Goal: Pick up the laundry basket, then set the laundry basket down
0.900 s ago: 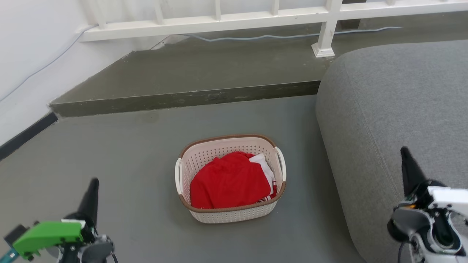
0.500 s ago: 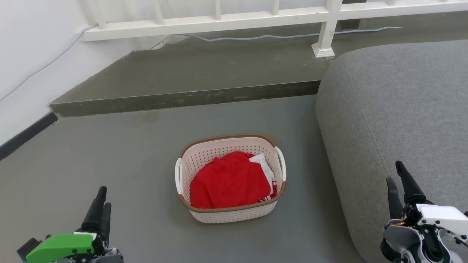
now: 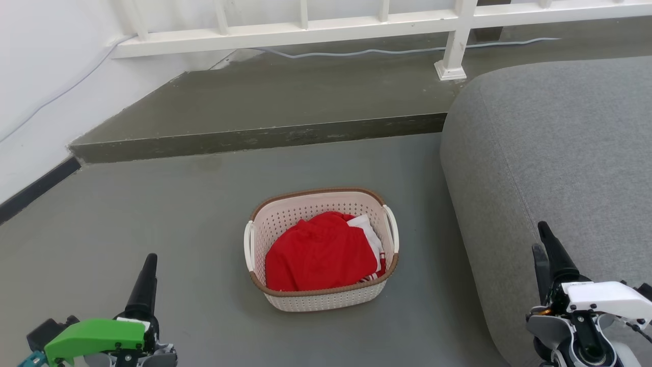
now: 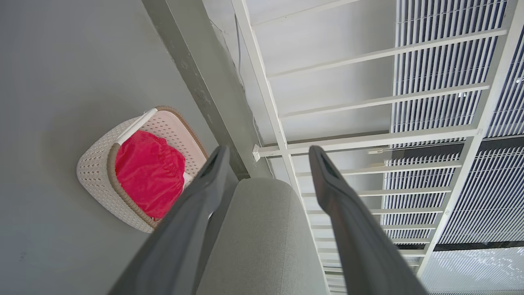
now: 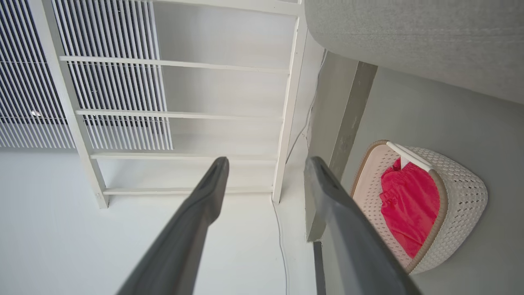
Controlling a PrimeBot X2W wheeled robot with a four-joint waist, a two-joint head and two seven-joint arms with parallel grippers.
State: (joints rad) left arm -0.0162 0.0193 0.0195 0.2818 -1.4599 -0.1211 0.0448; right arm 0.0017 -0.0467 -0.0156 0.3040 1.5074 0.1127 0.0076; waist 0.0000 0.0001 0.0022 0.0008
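Right of the laundry basket (image 3: 326, 302), a grey sofa (image 3: 550, 153) bulges near its right handle. Behind it, a dark raised step (image 3: 254, 137) runs under a white railing (image 3: 305, 25). Cream, perforated and brown-rimmed, it sits on the grey floor (image 3: 153, 214) and holds a red garment (image 3: 318, 255). Bare floor lies to its left and front. The left hand (image 4: 269, 151) and right hand (image 5: 267, 162), fingers parted and empty, hover well apart from it.
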